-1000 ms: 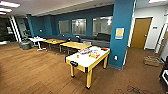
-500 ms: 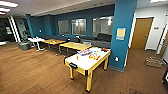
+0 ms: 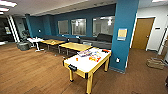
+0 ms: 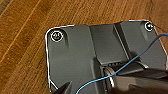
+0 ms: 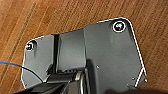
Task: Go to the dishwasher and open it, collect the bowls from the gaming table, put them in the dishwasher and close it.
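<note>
- Dark plate and brown plank floor (image 4: 22, 37) under both wrists; cannot tell either pincer's state.
- Ahead, nearest: white tabletop on yellow legs (image 3: 86, 62), small coloured items scattered on it.
- No green pitch visible; dishwasher unseen.
- Likely the driving step; next calls for finding the gaming table.

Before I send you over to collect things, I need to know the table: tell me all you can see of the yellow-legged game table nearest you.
The game table has a white top, yellow sides and yellow legs, with a dark fitting on its near end. It stands level on the wood floor, beside the blue pillar, apart from the wooden tables behind. Colourful items lie at its far end; what they are is too blurred to tell.
</note>
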